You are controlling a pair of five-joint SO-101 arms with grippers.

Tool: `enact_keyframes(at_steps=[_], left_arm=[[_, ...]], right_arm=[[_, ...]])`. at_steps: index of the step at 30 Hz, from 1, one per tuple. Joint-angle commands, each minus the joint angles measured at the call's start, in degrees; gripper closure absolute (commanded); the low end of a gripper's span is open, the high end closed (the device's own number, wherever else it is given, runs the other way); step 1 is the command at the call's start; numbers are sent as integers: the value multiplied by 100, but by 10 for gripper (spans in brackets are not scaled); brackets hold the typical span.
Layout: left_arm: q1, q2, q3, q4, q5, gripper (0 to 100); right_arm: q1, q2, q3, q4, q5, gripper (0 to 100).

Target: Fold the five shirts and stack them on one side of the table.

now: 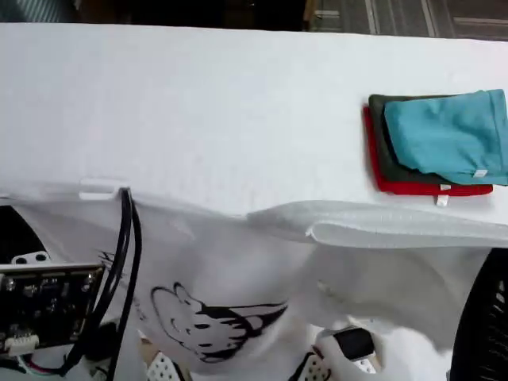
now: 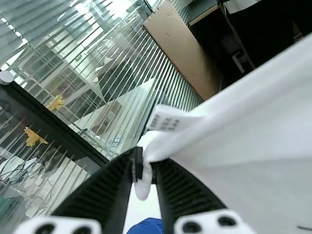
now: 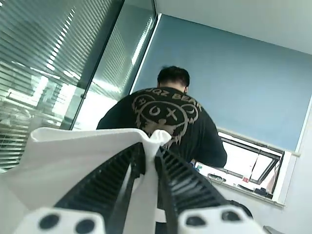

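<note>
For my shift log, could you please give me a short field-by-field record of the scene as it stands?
Held item: white shirt with a black cartoon print, held up over the near side of the table
Left end effector: shut on an edge of the white shirt, beside its label
Right end effector: shut on a fold of the white shirt
Stack: teal shirt on dark green shirt on red shirt, on the table's right side
Folded in stack: three
</note>
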Motion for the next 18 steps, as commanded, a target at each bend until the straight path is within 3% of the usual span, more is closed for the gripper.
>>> enact_keyframes(at_steps=[1, 14, 18], left_arm=[[-35, 0, 312, 53, 35, 975], [-44, 26, 549, 44, 18, 975], [-35, 255, 813, -281, 26, 975]], right_arm=[[84, -4, 97, -409, 26, 980], [48, -110, 519, -277, 26, 980], [31, 233, 1196, -321, 18, 980]])
